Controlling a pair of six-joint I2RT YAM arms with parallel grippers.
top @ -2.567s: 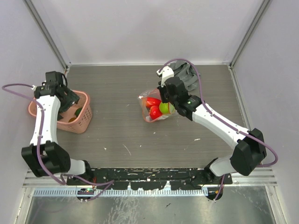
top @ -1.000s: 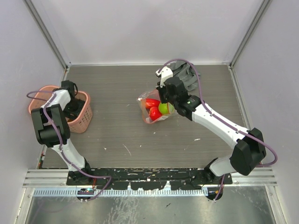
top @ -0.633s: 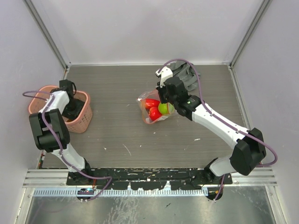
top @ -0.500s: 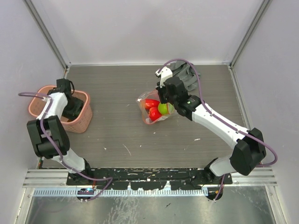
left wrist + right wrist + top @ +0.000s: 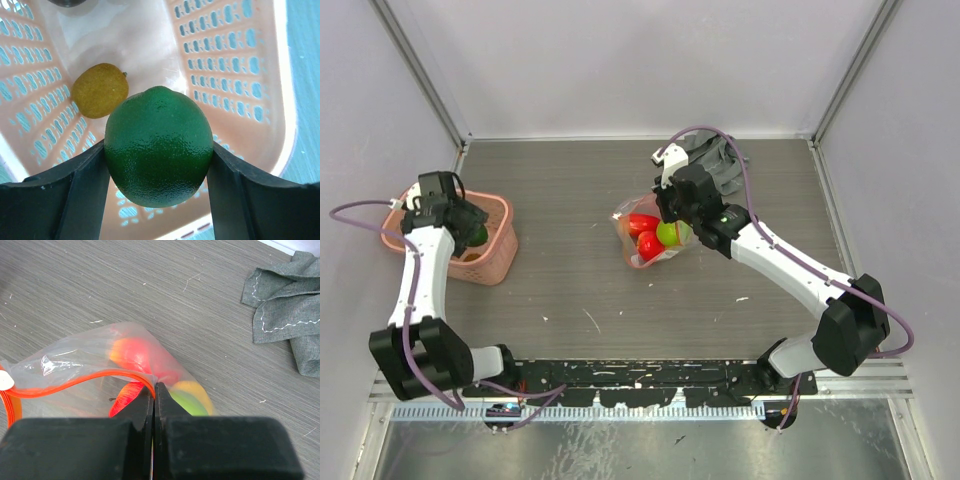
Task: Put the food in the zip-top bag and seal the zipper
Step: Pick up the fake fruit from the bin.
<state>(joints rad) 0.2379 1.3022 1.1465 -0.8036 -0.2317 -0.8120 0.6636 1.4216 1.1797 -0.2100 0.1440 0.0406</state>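
Since half a second ago the left arm has stretched out and its wrist has risen over the basket's left end, while the right arm and the bag have stayed put.

The zip-top bag lies near the middle of the desk, crinkled and clear. Inside it show two red pieces and a yellow-green piece pressed close together. The zipper runs as a thin orange strip along the mouth, curving to a white slider tab at its left end in the right wrist view. The right tool is pinched together on that strip, its fingers meeting with only the plastic edge between them, and the mouth bows open to the side of the grip.

Another piece of the food, a dark green lime, is clamped between the fingers of the left tool, one finger on each side of it. It hangs above the inside of the pink basket, apart from the floor. On the basket floor lies an orange-yellow fruit, just beside the lime in the wrist view.

The basket stands at the left edge of the desk, well apart from the bag. A grey cloth lies crumpled at the far side, near the right arm's wrist.
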